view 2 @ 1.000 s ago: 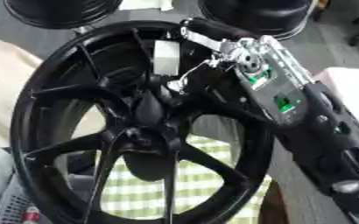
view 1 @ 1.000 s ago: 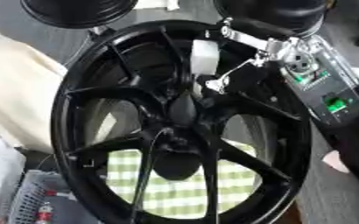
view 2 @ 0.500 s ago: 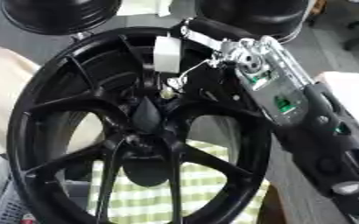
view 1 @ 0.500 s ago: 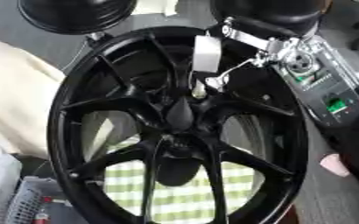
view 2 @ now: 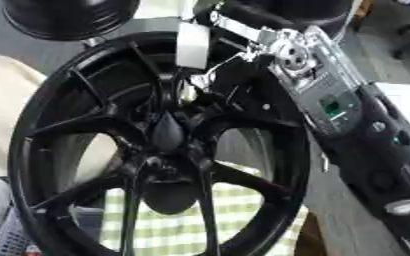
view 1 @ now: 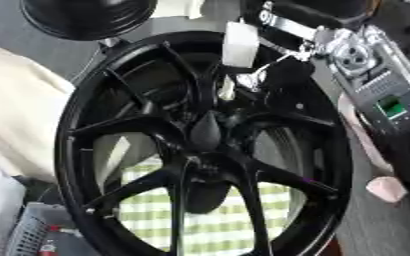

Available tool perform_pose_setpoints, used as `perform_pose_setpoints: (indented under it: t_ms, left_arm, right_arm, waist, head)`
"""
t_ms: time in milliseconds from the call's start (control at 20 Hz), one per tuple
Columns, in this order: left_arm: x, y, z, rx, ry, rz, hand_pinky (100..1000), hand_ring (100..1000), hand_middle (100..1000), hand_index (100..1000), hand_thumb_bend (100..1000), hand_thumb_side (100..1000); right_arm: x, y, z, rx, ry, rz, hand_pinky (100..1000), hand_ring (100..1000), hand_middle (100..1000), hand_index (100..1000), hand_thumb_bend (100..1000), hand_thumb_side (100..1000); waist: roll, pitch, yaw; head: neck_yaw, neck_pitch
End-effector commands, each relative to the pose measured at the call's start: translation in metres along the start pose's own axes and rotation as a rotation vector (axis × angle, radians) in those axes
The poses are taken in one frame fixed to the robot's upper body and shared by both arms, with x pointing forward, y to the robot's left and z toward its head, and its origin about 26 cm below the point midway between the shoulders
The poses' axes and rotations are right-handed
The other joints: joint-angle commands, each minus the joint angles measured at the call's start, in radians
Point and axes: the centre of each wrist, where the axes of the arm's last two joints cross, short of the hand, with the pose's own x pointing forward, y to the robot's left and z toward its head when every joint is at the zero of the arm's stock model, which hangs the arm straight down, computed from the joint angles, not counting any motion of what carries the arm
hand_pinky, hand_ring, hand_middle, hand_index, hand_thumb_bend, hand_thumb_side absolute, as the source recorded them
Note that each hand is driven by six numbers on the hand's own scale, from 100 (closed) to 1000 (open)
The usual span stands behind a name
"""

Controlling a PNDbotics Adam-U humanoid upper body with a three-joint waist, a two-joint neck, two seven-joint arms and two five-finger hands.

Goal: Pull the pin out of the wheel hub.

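Wheel hub (view 1: 200, 135) — glossy black metal.

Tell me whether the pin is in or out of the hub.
Cannot tell: a pale pin stands by the wheel hub, under the right hand, its base hidden.

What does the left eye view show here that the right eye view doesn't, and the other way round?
Only the left eye view shows a pink thing at the right edge, past the rim. The right eye view shows more of the right arm's black forearm running down to the lower right. Both share the black wheel, its hub, the right hand reaching in beside the hub, and a green checked cloth behind the spokes.
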Motion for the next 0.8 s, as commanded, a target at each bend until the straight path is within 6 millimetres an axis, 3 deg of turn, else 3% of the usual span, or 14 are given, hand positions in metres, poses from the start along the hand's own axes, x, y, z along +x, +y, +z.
perform_pose_setpoints:
  t_ms: [50, 200, 450, 600, 800]
  left_arm:
    - [0.007, 0.000, -0.002, -0.007, -0.024, -0.001, 609, 656, 505, 665, 692, 534]
    - [0.007, 0.000, -0.002, -0.004, -0.025, -0.001, 610, 656, 505, 665, 692, 535]
    - [0.007, 0.000, -0.002, 0.005, -0.027, 0.002, 610, 656, 505, 665, 692, 534]
    - [0.008, 0.000, -0.002, 0.005, -0.028, 0.003, 610, 656, 505, 665, 692, 534]
    - [0.008, 0.008, -0.003, 0.058, -0.037, -0.012, 609, 654, 503, 664, 695, 533]
  right_arm:
    - [0.001, -0.035, 0.013, -0.087, 0.008, -0.020, 819, 629, 436, 703, 210, 247]
    - [-0.005, -0.063, 0.028, -0.177, 0.037, -0.057, 823, 626, 434, 703, 210, 246]
    - [-0.029, -0.104, 0.076, -0.356, 0.149, -0.101, 826, 623, 433, 702, 214, 242]
    - [-0.032, -0.108, 0.087, -0.390, 0.168, -0.113, 825, 623, 434, 702, 215, 239]
    - [-0.064, -0.117, 0.124, -0.488, 0.350, -0.077, 816, 628, 437, 702, 255, 242]
  waist:
    - [0.005, -0.028, 0.002]
    - [0.003, -0.031, 0.001]
    - [0.004, -0.031, -0.001]
    - [0.004, -0.031, 0.000]
    - [0.016, -0.022, -0.037]
  head:
    - [-0.007, -0.014]
    - [-0.006, -0.015]
    - [0.005, -0.002]
    - [0.006, 0.000]
    - [0.052, 0.018]
